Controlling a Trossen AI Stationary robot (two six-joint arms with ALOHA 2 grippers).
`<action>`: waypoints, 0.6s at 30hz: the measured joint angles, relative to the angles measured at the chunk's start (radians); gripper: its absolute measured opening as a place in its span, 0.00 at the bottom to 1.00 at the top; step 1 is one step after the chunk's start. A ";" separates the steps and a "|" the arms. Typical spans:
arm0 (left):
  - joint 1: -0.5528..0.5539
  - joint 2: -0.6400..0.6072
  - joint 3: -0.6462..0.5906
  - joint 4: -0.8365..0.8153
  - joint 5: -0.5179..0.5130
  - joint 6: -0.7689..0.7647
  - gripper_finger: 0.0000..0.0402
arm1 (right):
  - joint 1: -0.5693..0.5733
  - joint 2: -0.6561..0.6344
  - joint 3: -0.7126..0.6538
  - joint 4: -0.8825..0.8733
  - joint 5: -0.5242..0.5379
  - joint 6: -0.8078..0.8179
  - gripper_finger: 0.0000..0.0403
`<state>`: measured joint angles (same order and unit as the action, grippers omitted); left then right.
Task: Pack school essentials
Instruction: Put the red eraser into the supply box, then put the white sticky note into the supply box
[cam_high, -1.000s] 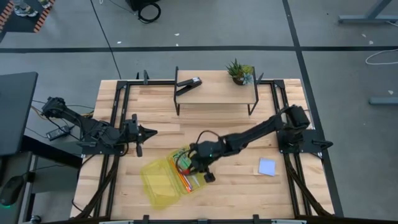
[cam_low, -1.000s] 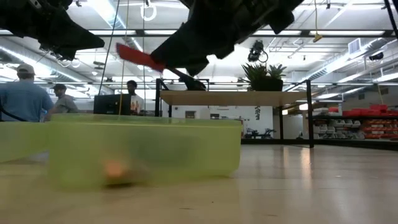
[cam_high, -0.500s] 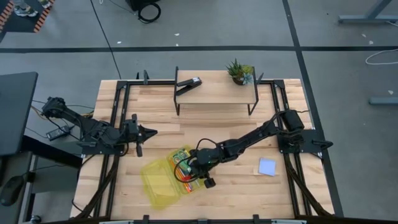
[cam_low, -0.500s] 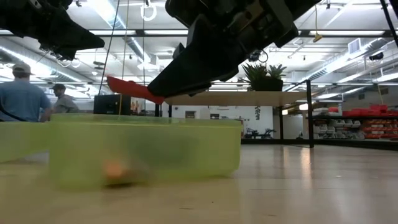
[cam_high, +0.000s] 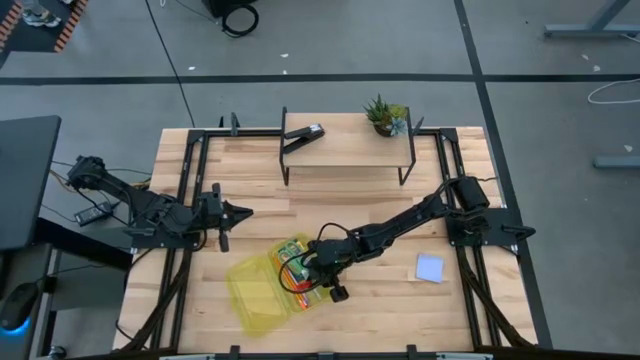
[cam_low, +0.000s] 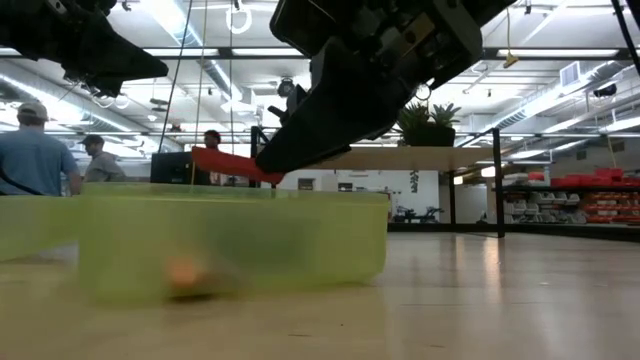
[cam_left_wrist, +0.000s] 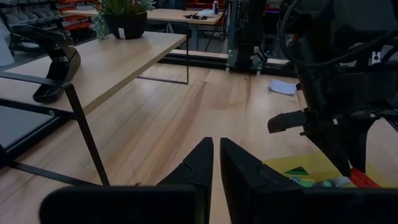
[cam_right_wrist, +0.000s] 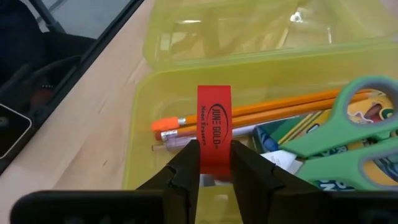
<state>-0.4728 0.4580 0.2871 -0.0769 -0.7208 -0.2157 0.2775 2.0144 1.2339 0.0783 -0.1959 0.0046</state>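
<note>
A light wooden table (cam_high: 360, 200) is seen carrying an open yellow-green box (cam_high: 262, 290) near its front, a pale blue notepad (cam_high: 429, 267) well to the right, and a small raised shelf (cam_high: 348, 148) at the back.

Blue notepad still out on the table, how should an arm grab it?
The pale blue notepad lies flat on bare wood near the right arm's base, nothing beside it. Probably come straight down and pinch across two opposite edges; it looks thin, so a low grip at the edge seems needed.
</note>
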 joint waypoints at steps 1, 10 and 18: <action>0.000 0.000 0.000 0.000 0.000 0.001 0.10 | 0.000 0.000 0.000 0.001 0.000 0.003 0.23; 0.000 0.000 0.000 0.000 0.000 -0.001 0.07 | 0.000 0.000 0.000 0.002 0.000 0.007 0.30; 0.000 0.000 0.000 0.000 0.000 0.000 0.10 | 0.000 0.000 0.000 -0.014 0.000 0.002 0.32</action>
<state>-0.4725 0.4580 0.2871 -0.0769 -0.7204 -0.2157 0.2771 2.0140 1.2339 0.0647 -0.1955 0.0064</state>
